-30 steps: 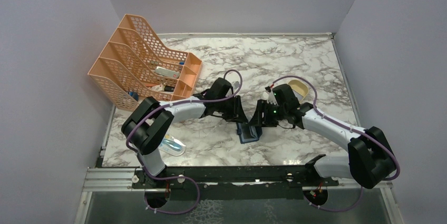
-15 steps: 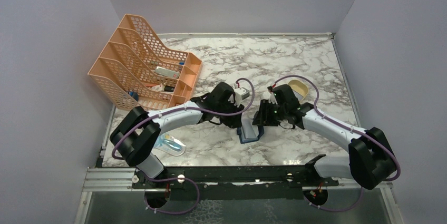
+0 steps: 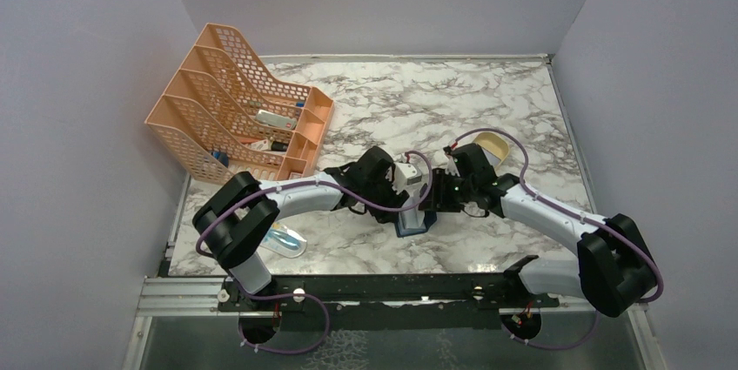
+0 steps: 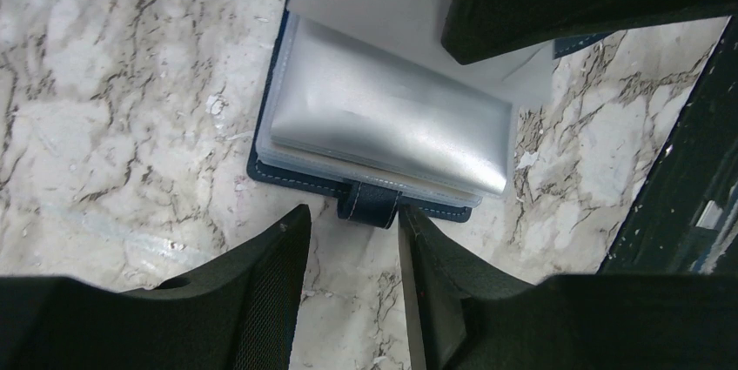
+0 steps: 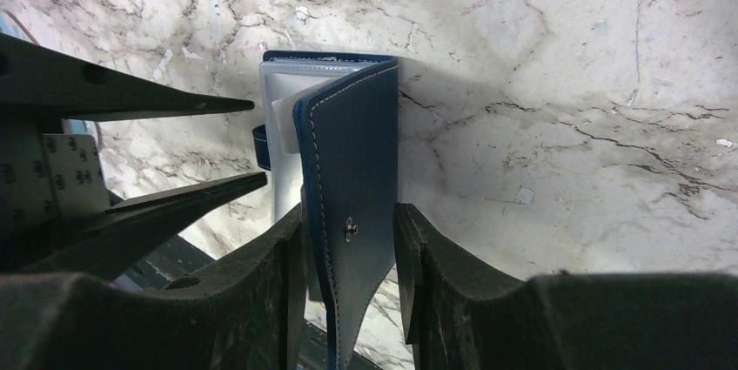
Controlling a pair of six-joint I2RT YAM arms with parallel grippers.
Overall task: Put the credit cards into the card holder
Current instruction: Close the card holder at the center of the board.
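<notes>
Our left gripper (image 4: 348, 224) hangs half open and empty. The navy card holder (image 4: 383, 126) lies spread just ahead of its tips, with the strap tab (image 4: 370, 205) at the gap. Our right gripper (image 5: 348, 226) pinches the raised cover (image 5: 352, 144) between its fingers.

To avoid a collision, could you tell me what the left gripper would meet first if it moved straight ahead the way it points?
Probably the navy closure strap of the open card holder, directly ahead of the left gripper; depth is unclear.
</notes>
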